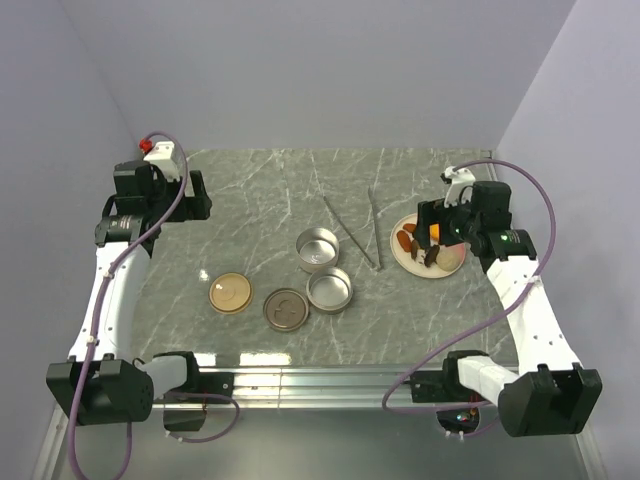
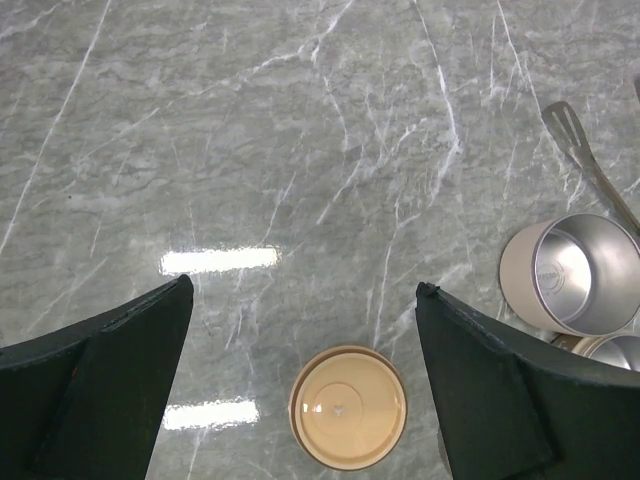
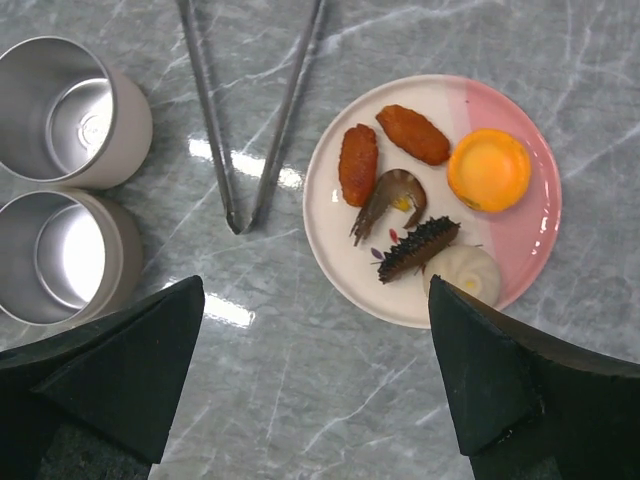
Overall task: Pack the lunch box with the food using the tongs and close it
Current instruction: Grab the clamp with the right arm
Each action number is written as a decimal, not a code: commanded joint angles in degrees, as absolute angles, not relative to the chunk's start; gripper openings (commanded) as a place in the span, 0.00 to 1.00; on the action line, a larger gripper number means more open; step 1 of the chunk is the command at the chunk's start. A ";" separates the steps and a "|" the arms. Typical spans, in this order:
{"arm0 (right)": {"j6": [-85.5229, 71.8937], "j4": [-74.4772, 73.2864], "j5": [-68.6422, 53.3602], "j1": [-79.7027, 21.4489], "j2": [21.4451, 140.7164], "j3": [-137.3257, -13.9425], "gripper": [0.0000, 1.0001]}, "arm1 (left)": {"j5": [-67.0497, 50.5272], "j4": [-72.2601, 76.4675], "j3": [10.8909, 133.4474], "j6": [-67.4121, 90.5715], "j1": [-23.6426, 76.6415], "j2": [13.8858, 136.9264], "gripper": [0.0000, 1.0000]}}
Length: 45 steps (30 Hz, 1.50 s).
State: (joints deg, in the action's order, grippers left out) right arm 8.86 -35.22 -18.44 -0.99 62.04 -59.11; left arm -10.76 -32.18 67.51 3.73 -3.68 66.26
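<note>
Wide-spread fingers of the left gripper (image 2: pixel 305 288) hang above the tan lid (image 1: pixel 230 293), far left of the plate (image 3: pixel 520 262), holding nothing. Next come the dark lid (image 1: pixel 286 309) and two steel lunch box tins (image 3: pixel 75 100). Just left of the plate lie the tongs (image 3: pixel 209 110): thin, springy, slick, flat on stone. A pinch across both arms near the joined end looks safest. On the plate sits the food (image 3: pixel 400 190). Above its near-left edge the right gripper (image 3: pixel 315 285) points down, spread and empty.

Left claw (image 2: pixel 303 285), right claw (image 3: pixel 315 282): jaws wide apart
</note>
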 commanded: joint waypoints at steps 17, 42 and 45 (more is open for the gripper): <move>2.21 -30.32 -8.36 -22.49 81.99 -67.40 1.00 | -18.72 -33.31 69.17 7.64 -3.78 67.23 0.99; 0.09 -26.55 -2.81 -25.31 102.30 -70.23 1.00 | -22.32 -36.12 72.16 5.54 -3.78 72.16 0.99; 0.18 -24.70 -2.72 -25.31 103.71 -69.53 1.00 | -22.59 -37.18 73.56 5.97 -3.78 72.86 0.99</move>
